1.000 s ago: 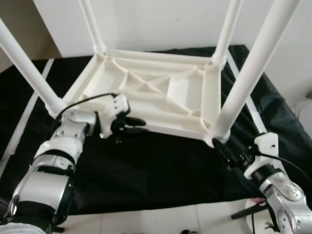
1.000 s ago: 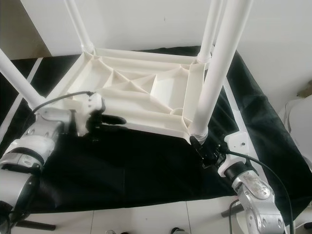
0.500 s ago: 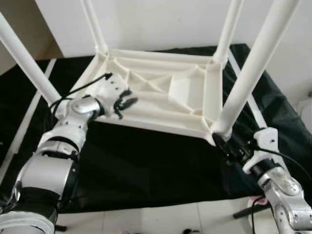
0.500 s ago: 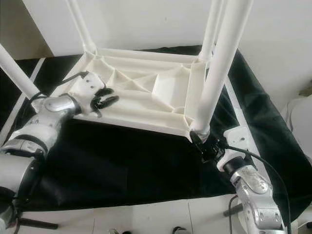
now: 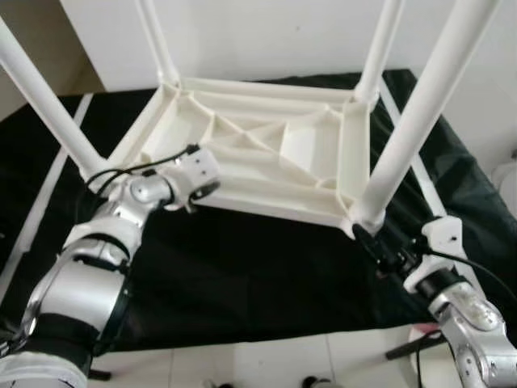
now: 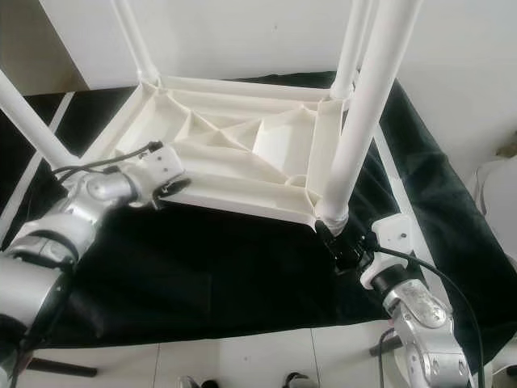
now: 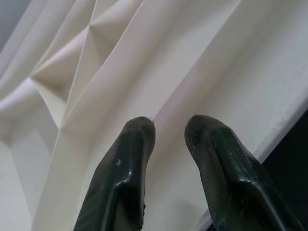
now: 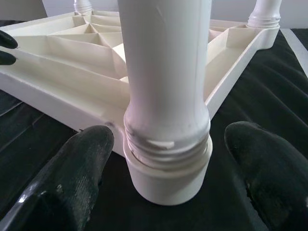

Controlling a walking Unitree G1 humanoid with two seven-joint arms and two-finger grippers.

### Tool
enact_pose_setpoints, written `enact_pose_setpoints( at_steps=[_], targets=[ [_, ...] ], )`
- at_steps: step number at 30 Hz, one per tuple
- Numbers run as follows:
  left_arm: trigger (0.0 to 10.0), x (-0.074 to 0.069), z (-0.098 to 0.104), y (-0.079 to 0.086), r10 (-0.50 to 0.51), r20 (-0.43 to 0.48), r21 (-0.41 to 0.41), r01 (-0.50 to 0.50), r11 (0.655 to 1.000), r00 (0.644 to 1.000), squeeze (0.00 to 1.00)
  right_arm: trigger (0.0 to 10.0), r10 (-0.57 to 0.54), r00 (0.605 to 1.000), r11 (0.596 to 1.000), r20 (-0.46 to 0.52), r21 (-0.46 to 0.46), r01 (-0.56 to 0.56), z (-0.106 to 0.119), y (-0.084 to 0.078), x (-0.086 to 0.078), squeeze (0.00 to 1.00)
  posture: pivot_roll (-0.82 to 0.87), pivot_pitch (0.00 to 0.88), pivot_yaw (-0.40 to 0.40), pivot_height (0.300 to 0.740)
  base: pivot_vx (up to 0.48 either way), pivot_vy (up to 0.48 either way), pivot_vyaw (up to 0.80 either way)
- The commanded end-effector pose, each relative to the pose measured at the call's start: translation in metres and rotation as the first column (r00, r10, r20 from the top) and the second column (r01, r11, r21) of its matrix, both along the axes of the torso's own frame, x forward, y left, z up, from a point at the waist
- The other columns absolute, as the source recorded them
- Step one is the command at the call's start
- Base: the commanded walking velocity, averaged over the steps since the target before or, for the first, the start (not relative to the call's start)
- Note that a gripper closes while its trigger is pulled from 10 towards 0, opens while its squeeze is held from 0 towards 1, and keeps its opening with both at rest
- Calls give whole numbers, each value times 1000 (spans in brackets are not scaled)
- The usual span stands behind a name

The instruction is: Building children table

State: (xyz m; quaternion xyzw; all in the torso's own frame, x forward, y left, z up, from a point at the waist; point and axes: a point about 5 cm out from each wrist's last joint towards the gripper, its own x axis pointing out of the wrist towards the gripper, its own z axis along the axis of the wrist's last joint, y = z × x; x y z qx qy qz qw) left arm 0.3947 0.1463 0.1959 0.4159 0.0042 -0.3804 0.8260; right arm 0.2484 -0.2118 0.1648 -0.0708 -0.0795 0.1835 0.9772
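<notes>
A white plastic children's table [image 5: 266, 153] lies upside down on a black cloth [image 5: 242, 275], its four white legs pointing up. The right gripper [image 8: 168, 159] sits at the base of the near right leg [image 5: 412, 121], its fingers spread wide on either side of the threaded collar without touching it. The left gripper [image 7: 168, 127] is at the table's near edge rail, fingertips a little apart and holding nothing.

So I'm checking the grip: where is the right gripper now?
The right gripper is open around the base of the near right leg, at the tabletop's corner.
</notes>
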Motion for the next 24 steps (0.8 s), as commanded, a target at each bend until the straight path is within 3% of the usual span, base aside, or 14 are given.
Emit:
enact_pose_setpoints(
  at_steps=[1,4,6,10,11,14,22,24],
  targets=[
    [10000,-13,-27,0,-118,-198,63,133,989,973,0,10000,3,1000,1000,-8,5,-3,-1,0,-1,0,-252,192,103,740,0,0,0],
    [10000,-18,-26,-2,-192,-249,27,205,978,949,0,10000,6,1000,1000,-7,3,-6,-1,0,0,0,-248,190,103,740,0,0,0],
    [10000,-23,-23,-3,-284,-313,-35,287,957,907,0,10000,11,1000,1000,-5,3,-11,0,1,1,0,-241,187,103,740,0,0,0],
    [10000,-24,-18,-5,-325,-329,-83,315,945,887,0,10000,14,1000,1000,-4,2,-14,0,2,2,0,-237,184,103,740,0,0,0],
    [10000,-24,-12,-7,-351,-321,-128,328,936,879,1000,10000,16,1000,1000,-3,1,-16,0,2,4,0,-230,183,100,740,0,0,0],
    [10000,-21,-1,-10,-367,-298,-196,320,927,881,1000,10000,23,1000,1000,-3,1,-23,0,2,6,0,-224,178,100,740,0,0,0],
    [10000,-26,-2,-5,-417,-325,-144,391,909,849,1000,10000,36,999,999,6,0,-36,2,4,12,0,-213,161,104,740,0,0,0],
    [10000,-25,1,-5,-408,-302,-125,388,913,862,1000,10000,36,999,999,10,-1,-36,3,3,13,0,-211,157,106,740,0,0,0]
  ],
)
